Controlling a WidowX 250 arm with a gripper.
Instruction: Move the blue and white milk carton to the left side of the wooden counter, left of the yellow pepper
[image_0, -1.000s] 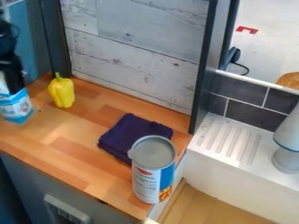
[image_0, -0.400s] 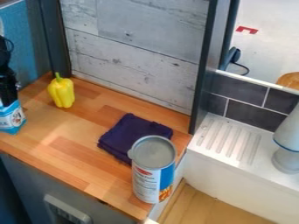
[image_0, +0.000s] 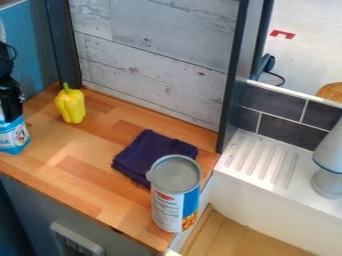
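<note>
At the left end of the wooden counter (image_0: 87, 172), the black gripper (image_0: 11, 116) is letting go of the top of a blue-and-white carton (image_0: 13, 137), long axis roughly upright. A glossy yellow pepper (image_0: 71, 106) stands stem up nearby; farther right are a folded purple cloth (image_0: 148, 152) and an upright, grey-lidded cylindrical can (image_0: 175, 197).

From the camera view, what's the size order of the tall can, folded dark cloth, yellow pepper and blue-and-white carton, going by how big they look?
Largest to smallest:
1. Tall can
2. Folded dark cloth, partly behind the can
3. Yellow pepper

Unranked: blue-and-white carton, cut off by the left edge.
</note>
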